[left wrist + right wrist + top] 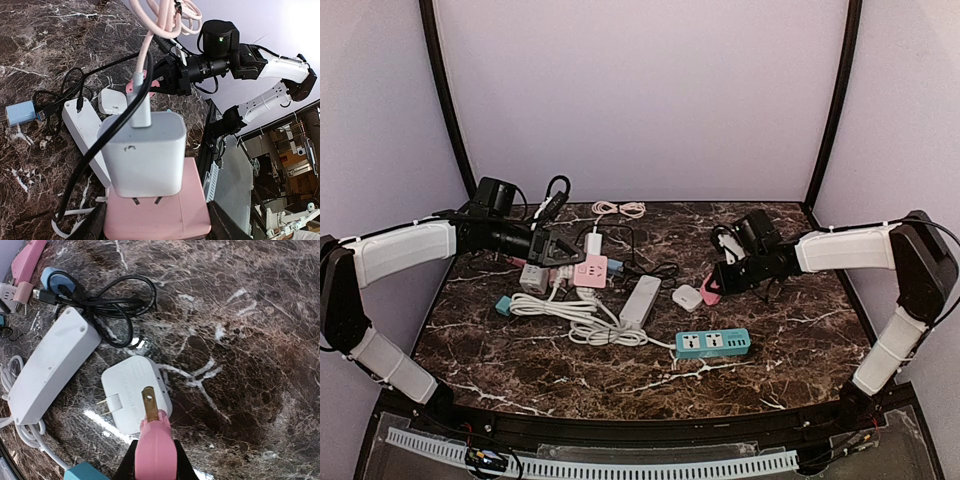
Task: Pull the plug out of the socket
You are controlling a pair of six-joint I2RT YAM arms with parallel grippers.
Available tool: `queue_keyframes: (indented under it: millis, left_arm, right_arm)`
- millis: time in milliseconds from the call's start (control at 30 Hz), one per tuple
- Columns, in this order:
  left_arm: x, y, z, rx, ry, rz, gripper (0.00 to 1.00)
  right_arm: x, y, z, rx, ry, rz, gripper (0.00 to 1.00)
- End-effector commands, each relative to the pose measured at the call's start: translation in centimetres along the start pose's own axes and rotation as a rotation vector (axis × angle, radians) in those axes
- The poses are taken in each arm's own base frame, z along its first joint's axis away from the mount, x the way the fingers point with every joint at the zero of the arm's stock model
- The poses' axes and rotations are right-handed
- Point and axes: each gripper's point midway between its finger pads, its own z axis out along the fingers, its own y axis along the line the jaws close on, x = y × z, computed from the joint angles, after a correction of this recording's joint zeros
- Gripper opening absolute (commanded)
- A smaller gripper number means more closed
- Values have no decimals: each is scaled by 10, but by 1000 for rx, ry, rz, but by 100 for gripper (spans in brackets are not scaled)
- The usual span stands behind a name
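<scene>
Between the fingers of the left end effector (157, 227) sits a pink socket block (167, 217), clamped from both sides. Directly above that grip, a white charger (145, 152) stands on the block's face. Its two metal prongs (135, 201) do not show, and it looks seated flush. A pale pink cable (142, 55) runs out of the charger's far end, and a black cable (95, 150) crosses its front. Beyond the charger a white power strip (80, 125) lies on the dark marbled surface (35, 60).

The right end effector (156, 462) is clenched on a pink plug (156, 445). The plug's brass prong (149, 404) points away from the fingers, free of any socket. Just under the prong tip a small white adapter (131, 385) lies flat on the surface. A teal power strip (713, 343) lies closer to the arm bases than this end effector.
</scene>
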Motion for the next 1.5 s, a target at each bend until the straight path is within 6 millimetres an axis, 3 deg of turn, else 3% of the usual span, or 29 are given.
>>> queue_keyframes:
  millis: [0, 133, 267, 500, 667, 833, 900, 967, 1100, 1233, 1367, 1467]
  left_arm:
    - [-14, -26, -9, 54, -48, 95, 7]
    - [-12, -25, -7, 56, -42, 88, 7]
    - [-12, -25, -7, 56, -42, 89, 7]
    - [-12, -26, -7, 61, -41, 95, 6]
    - [-11, -32, -7, 62, -43, 122, 6]
    - [-10, -39, -5, 46, -48, 170, 5]
    - [-8, -43, -5, 36, -52, 205, 4]
    - [-6, -50, -3, 42, -52, 236, 3]
    - [-4, -65, -2, 79, -73, 291, 3]
    - [-1, -72, 1, 116, -71, 295, 3]
    - [2, -76, 5, 145, -61, 292, 3]
    - [6, -82, 7, 172, -56, 287, 3]
  right_arm:
    - [3, -5, 9, -59, 12, 34, 0]
    - [8, -15, 14, -39, 30, 56, 15]
    - [12, -25, 16, -9, 36, 78, 37]
    - [10, -34, 11, 34, 21, 84, 57]
    - [-5, -40, -10, 103, -42, 63, 73]
    - [-23, -34, -47, 132, -120, 41, 81]
    - [-33, -20, -66, 85, -164, 16, 81]
    - [-42, 6, -87, -1, -221, -40, 81]
    - [-53, 79, -139, -218, -347, -169, 81]
    - [-50, 143, -184, -437, -439, -238, 81]
    - [-39, 188, -207, -613, -487, -270, 76]
    - [-31, 217, -212, -716, -491, -294, 71]
